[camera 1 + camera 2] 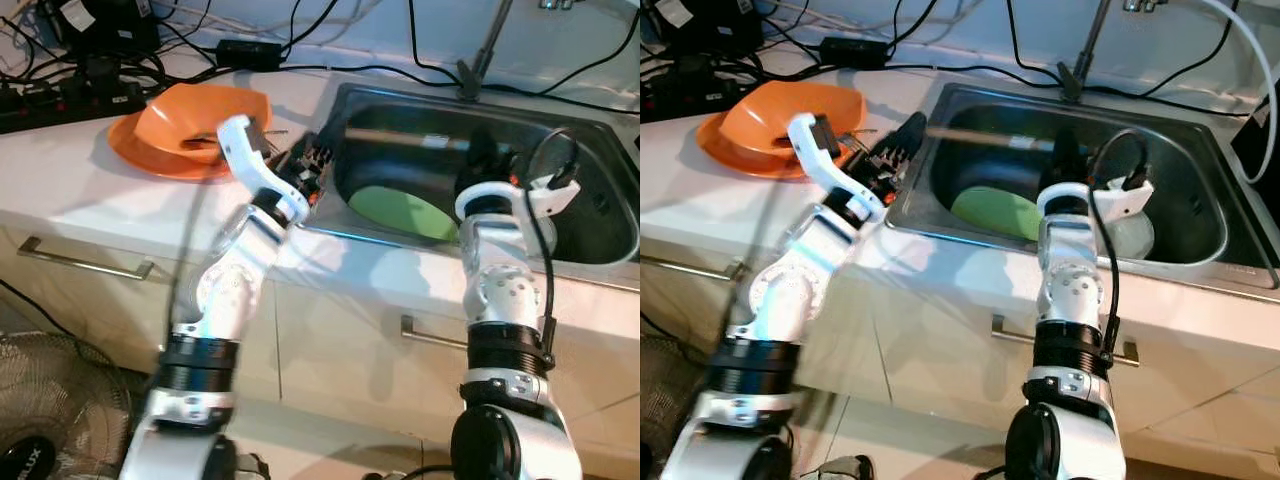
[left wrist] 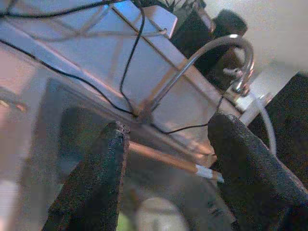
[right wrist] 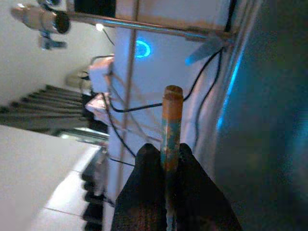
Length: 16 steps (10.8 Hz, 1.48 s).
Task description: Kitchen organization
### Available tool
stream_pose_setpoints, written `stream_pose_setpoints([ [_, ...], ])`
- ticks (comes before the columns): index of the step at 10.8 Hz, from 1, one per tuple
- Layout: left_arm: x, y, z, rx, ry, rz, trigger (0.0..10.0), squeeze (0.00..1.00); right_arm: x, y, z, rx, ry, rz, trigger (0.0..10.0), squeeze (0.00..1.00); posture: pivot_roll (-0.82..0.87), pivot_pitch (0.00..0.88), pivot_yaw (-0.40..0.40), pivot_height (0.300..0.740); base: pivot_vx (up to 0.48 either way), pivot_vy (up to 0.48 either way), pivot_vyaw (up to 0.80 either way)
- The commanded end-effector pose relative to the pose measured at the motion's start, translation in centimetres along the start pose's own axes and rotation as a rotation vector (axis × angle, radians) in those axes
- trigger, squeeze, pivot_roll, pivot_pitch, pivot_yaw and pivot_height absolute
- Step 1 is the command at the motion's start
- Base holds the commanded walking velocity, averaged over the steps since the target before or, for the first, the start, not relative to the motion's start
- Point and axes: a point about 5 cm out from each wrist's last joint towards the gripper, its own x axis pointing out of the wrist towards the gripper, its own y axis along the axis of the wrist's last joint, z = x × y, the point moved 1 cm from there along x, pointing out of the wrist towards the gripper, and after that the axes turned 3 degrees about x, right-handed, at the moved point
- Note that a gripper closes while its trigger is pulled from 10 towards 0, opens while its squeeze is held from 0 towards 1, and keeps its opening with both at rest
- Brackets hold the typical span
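A long wooden stick (image 1: 400, 137) lies across the steel sink (image 1: 590, 128), above a green plate (image 1: 405, 212) on the sink floor. My right gripper (image 1: 1065, 160) is above the sink and shut on one end of the stick (image 3: 171, 125), which pokes out between its fingers (image 3: 144, 192). My left gripper (image 1: 318, 158) hovers open at the sink's left rim, its fingers (image 2: 96, 178) wide apart with nothing between them, facing the stick (image 2: 163, 158). An orange bowl (image 1: 200, 125) sits on the counter just left of that arm.
A pale bowl (image 1: 1132, 235) rests in the sink's right part. The faucet (image 1: 485, 45) rises behind the sink. Black cables and a power strip (image 1: 60, 95) crowd the counter's back. A fan (image 1: 40, 420) stands on the floor at lower left.
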Motion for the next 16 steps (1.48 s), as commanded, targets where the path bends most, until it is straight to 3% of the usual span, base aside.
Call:
stream_pose_setpoints([
  [1,-0.3,-0.3,0.8,0.079,-0.043,-0.044,10.0,0.00,0.4,0.4,-0.4,-0.052,0.009,0.007,10.0,0.00,0.08,0.069,-0.035,0.740,0.000,0.000,0.00],
  [2,-0.8,-0.2,0.7,0.177,-0.051,-0.072,10.0,0.00,0.5,0.6,-0.2,-0.088,0.006,0.004,10.0,0.00,0.09,0.067,-0.036,0.740,0.000,0.000,0.00],
  [3,-1.5,-0.6,0.3,0.336,-0.048,-0.129,10.0,0.00,0.5,0.6,0.2,-0.228,0.001,-0.008,10.0,0.00,0.09,0.068,-0.035,0.740,0.000,0.000,0.00],
  [5,-3.3,-2.4,-1.7,0.617,-0.008,-0.236,10.0,0.00,0.6,0.8,0.6,-0.389,0.004,-0.018,10.0,0.00,0.10,0.067,-0.034,0.740,0.000,0.000,0.00],
  [8,-6.3,-4.2,-4.5,0.815,0.123,-0.267,10.0,0.00,0.8,1.1,1.6,-0.636,-0.017,-0.033,10.0,0.00,0.11,0.052,-0.034,0.740,0.000,0.000,0.00],
  [9,-6.6,-4.2,-4.8,0.858,0.154,-0.229,10.0,0.00,0.7,0.8,1.9,-0.772,-0.004,-0.056,10.0,0.00,0.11,0.048,-0.035,0.740,0.000,0.000,0.00],
  [13,-6.2,-5.2,-4.2,0.790,0.150,-0.156,10.0,0.00,0.6,-0.3,3.0,-0.962,0.002,-0.106,10.0,0.00,0.11,0.028,-0.033,0.740,0.000,0.000,0.00],
  [14,-6.0,-5.6,-4.0,0.788,0.143,-0.154,10.0,0.00,0.6,-0.6,3.3,-0.991,-0.001,-0.118,10.0,1.00,0.10,0.024,-0.032,0.740,0.000,0.000,0.00],
  [16,-5.9,-5.8,-3.9,0.787,0.134,-0.153,10.0,0.00,0.3,-1.3,3.5,-1.046,0.016,-0.138,10.0,1.00,0.10,0.023,-0.032,0.740,0.000,0.000,0.00],
])
